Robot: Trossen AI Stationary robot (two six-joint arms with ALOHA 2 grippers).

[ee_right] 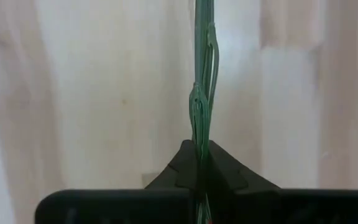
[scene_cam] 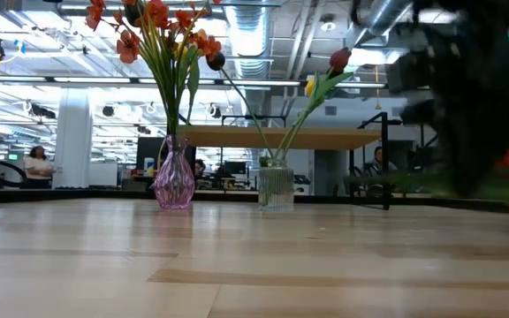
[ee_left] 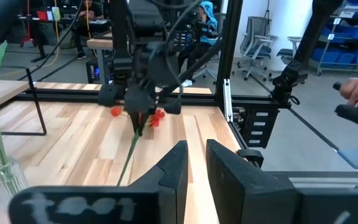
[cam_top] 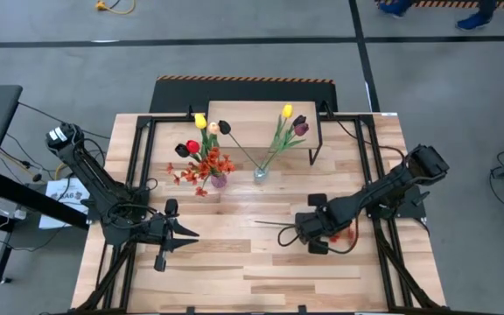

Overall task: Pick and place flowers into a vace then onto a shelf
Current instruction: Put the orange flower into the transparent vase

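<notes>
A spray of orange-red blossoms (cam_top: 346, 234) on a long green stem (cam_top: 274, 226) is at the table's right middle, with my right gripper (cam_top: 311, 236) shut on it. My left gripper (cam_top: 185, 234) waits level at the left middle, a narrow gap between its fingers (ee_left: 196, 165) and nothing in it. A pink vase (cam_top: 219, 181) holds orange-red sprays and tulips. A clear glass vase (cam_top: 260, 174) holds a yellow and a maroon tulip. Both vases stand on the table in front of the shelf (cam_top: 261, 115). My right gripper pinches the spray's green stem (ee_right: 199, 134) between its two fingers (ee_right: 178, 167), close to the blossom end. The fingers come from above, pointing down, and lie across the stem. The blossoms (ee_left: 157, 116) sit beside the fingers, and the long bare stem (ee_left: 129, 155) slants down away from them.
Black frame rails (cam_top: 138, 166) run along both sides of the table. The shelf's thin black legs (cam_top: 315, 153) stand behind the vases. Bare planks lie between the two grippers. A person's hand (ee_left: 355, 90) shows beyond the table's edge in the left wrist view.
</notes>
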